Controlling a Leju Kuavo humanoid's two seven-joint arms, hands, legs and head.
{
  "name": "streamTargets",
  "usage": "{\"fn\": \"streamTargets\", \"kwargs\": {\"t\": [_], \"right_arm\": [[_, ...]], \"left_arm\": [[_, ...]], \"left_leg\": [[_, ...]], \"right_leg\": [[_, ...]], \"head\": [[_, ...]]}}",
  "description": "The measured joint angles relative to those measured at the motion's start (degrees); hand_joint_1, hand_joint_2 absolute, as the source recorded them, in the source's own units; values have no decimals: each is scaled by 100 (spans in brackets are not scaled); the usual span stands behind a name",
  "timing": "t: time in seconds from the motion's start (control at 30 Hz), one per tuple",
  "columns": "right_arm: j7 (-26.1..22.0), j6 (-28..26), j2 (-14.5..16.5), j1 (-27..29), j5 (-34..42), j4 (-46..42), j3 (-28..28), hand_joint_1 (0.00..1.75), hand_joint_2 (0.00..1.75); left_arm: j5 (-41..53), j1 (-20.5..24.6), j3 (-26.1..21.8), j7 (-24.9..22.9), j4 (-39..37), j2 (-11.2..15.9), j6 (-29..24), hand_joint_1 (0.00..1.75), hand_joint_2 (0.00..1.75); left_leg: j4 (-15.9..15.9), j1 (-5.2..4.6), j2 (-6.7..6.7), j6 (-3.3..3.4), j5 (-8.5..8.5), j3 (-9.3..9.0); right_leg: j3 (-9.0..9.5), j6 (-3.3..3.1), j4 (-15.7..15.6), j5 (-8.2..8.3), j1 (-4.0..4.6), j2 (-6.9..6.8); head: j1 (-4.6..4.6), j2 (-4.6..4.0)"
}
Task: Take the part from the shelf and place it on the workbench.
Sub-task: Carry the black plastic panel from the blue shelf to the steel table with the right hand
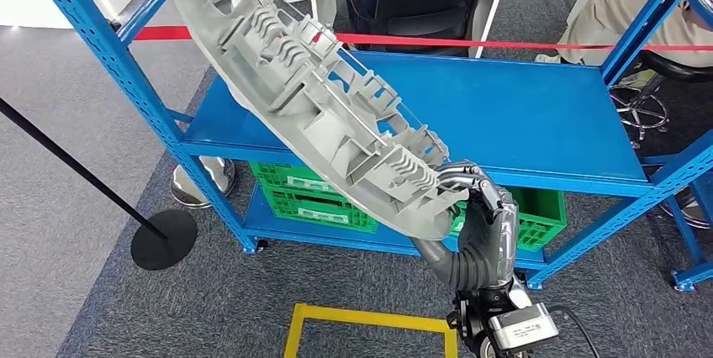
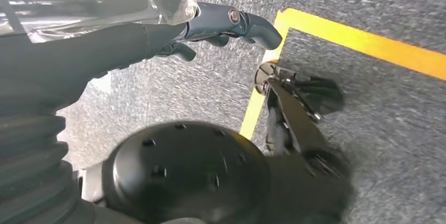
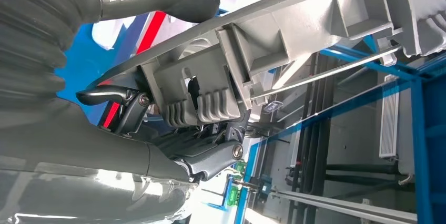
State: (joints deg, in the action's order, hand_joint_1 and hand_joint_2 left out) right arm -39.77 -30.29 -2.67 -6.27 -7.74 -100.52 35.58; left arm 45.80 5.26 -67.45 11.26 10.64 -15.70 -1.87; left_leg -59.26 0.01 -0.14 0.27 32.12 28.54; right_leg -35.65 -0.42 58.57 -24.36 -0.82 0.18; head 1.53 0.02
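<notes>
A long grey ribbed plastic part (image 1: pixel 311 93) hangs tilted in the air in front of the blue shelf (image 1: pixel 504 114), its far end high at the upper left. My right hand (image 1: pixel 483 215) grips its near lower end, fingers wrapped over the edge. In the right wrist view the thumb lies on one face of the part (image 3: pixel 273 40) and the dark fingers (image 3: pixel 210 155) clamp the ribbed underside. My left hand (image 2: pixel 221 24) hangs over grey carpet, its fingers open with nothing in them.
Green crates (image 1: pixel 311 194) sit on the shelf's bottom level. A black stanchion base (image 1: pixel 164 239) stands on the carpet at left, with red tape (image 1: pixel 504 43) stretched behind the shelf. Yellow floor lines (image 1: pixel 370 320) mark a square near my feet. A seated person (image 1: pixel 622 5) is at the far right.
</notes>
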Motion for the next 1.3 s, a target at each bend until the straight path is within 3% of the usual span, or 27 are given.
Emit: {"fn": "streamTargets", "kwargs": {"t": [0.07, 0.13, 0.17, 0.23, 0.3, 0.33, 0.37, 0.4, 0.47, 0.53, 0.63, 0.7, 0.8, 0.83, 0.87, 0.9, 0.97, 1.03, 1.07, 1.13, 1.2, 1.23, 1.3], "right_arm": [[2, 0, 8, 6, 19, 0, -4, 175, 175], [2, 11, 18, 19, 55, 1, -8, 175, 175], [2, 20, 21, 26, 75, 1, -10, 175, 175], [2, 35, 22, 35, 99, 2, -17, 175, 175], [2, 44, 22, 47, 104, 6, -20, 175, 175], [2, 57, 22, 52, 107, 13, -23, 175, 175], [2, 79, 24, 55, 111, 22, -28, 175, 175], [2, 109, 26, 55, 117, 33, -36, 175, 175], [2, 203, 40, 40, 135, 56, -54, 175, 175], [2, 322, 76, 21, 153, 87, -70, 175, 175], [1, 503, 150, 9, 183, 162, -109, 175, 175], [1, 598, 230, -1, 195, 228, -138, 175, 175], [1, 699, 383, 0, 154, 320, -190, 175, 175], [1, 727, 433, 10, 120, 346, -220, 175, 175], [1, 749, 478, 22, 87, 370, -253, 175, 175], [2, 771, 524, 38, 49, 393, -289, 175, 175], [3, 800, 605, 66, -13, 420, -354, 175, 175], [3, 822, 681, 87, -62, 427, -417, 175, 175], [3, 828, 714, 95, -84, 428, -444, 175, 175], [2, 851, 763, 112, -133, 431, -487, 175, 175], [1, 898, 798, 142, -196, 431, -542, 175, 175], [2, 933, 813, 160, -234, 431, -573, 175, 175], [3, 1022, 845, 199, -310, 431, -638, 175, 175]], "left_arm": [[3, 2, 0, 8, 0, 1, 2, 0, 175], [2, -7, -1, 13, -1, -1, 3, 0, 175], [0, -10, -1, 13, -2, -4, 3, 0, 175], [-4, -11, -2, 14, -4, -10, 2, 0, 175], [-11, -14, -3, 15, -4, -10, 4, 0, 175], [-17, -15, -4, 16, -4, -11, 6, 0, 175], [-22, -16, -5, 16, -4, -11, 8, 0, 175], [-26, -16, -6, 17, -4, -15, 9, 0, 175], [-33, -16, -8, 18, -5, -25, 5, 0, 175], [-53, -12, -15, 22, -6, -39, 0, 0, 175], [-82, -8, -40, 51, -7, -55, -4, 0, 175], [-102, -6, -71, 78, -7, -60, -7, 0, 175], [-106, 3, -96, 107, -7, -55, 5, 0, 175], [-96, 7, -97, 111, -7, -50, 14, 0, 175], [-85, 11, -98, 112, -7, -44, 23, 0, 175], [-74, 13, -98, 111, -7, -39, 36, 0, 175], [-52, 17, -99, 109, -5, -33, 64, 0, 175], [-22, 31, -98, 107, -5, -34, 91, 0, 175], [-8, 40, -97, 107, -6, -35, 103, 0, 175], [17, 44, -95, 107, -7, -34, 127, 0, 175], [43, 47, -95, 105, -6, -32, 160, 0, 175], [60, 49, -93, 103, -6, -31, 177, 0, 175], [101, 52, -87, 92, -4, -26, 201, 0, 175]], "left_leg": [[291, -37, -16, 38, -56, -142], [306, -40, -12, 102, -139, -76], [321, -30, 0, 147, -188, -34], [348, -6, 30, 225, -299, 74], [339, -16, 47, 256, -390, 197], [331, -22, 54, 258, -434, 250], [319, -27, 59, 256, -475, 303], [304, -30, 61, 251, -509, 349], [262, -37, 59, 225, -558, 425], [225, -44, 59, 170, -607, 479], [220, -38, 56, 66, -692, 518], [79, -27, 38, -4, -525, 611], [-888, 3, 22, -92, 190, 988], [-1225, 9, 21, -108, 326, 1082], [-1397, 15, 22, -116, 338, 1090], [-1344, 23, 22, -117, 241, 982], [-642, 41, 18, -111, -59, 454], [124, 36, -15, -77, -167, -43], [308, 24, -33, -51, -157, -146], [361, 6, -45, 28, -194, -106], [379, 20, -15, 128, -291, -8], [388, 29, 2, 174, -354, 60], [380, 20, 28, 221, -476, 205]], "right_leg": [[-20, 76, -10, 67, 2, -7], [-35, 152, -24, 121, -9, -12], [-71, 181, 23, 60, -13, -12], [-233, 223, 439, -342, -17, -11], [-452, 256, 1201, -845, -13, -11], [-492, 262, 1487, -960, -13, -11], [-434, 258, 1588, -963, -11, -12], [-254, 244, 1443, -864, -11, -12], [340, 196, 641, -636, -5, -14], [753, 143, -17, -572, 20, -12], [762, 51, -159, -538, 46, -13], [682, -35, -176, -449, 22, -28], [493, -100, -173, -288, 9, -40], [423, -99, -166, -235, 10, -40], [357, -92, -159, -186, 10, -41], [291, -81, -150, -140, 9, -40], [190, -49, -132, -60, 8, -34], [133, 12, -122, 16, 24, -29], [118, 49, -124, 56, 30, -31], [94, 126, -150, 139, 29, -31], [14, 183, -44, 20, 14, -24], [-76, 205, 168, -193, 10, -22], [-323, 234, 919, -772, 7, -21]], "head": [[-1, -1], [4, -1], [-1, 0], [-16, 0], [-29, 0], [-31, 0], [-32, 0], [-33, 0], [-34, 0], [-30, -1], [-33, -1], [-21, -1], [4, -1], [4, 0], [6, 0], [6, -1], [7, -1], [-1, 0], [2, 0], [-1, -1], [-9, -1], [-16, -1], [-33, 0]]}}
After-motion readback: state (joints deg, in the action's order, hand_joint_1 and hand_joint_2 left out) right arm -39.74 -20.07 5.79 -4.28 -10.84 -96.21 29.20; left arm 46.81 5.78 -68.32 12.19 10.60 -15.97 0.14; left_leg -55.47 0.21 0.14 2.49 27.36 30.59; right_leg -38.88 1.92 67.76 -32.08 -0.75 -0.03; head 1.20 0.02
